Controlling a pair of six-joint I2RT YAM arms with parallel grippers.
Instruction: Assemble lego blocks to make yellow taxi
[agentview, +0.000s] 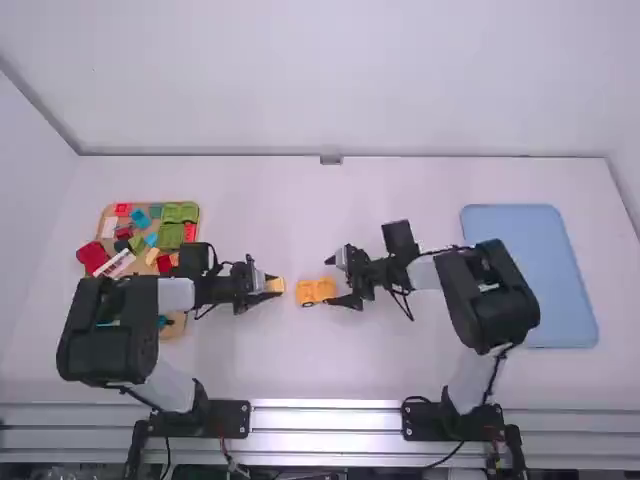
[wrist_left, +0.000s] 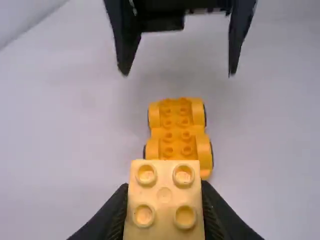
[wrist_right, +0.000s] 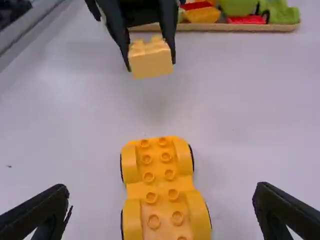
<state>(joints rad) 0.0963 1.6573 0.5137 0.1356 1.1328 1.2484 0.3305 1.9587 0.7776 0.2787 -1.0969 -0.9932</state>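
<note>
Yellow-orange, the wheeled chassis is lying on the counter in the high view, between the left claw and right claw. In the left wrist view, the left claw is gripping a pale four-stud block. In the right wrist view, the right claw is standing open, the dark-tyred, studded chassis showing between its fingers.

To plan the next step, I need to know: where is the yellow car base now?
In the high view, the yellow car base lies on the table near the middle, between the left gripper and the right gripper.
</note>
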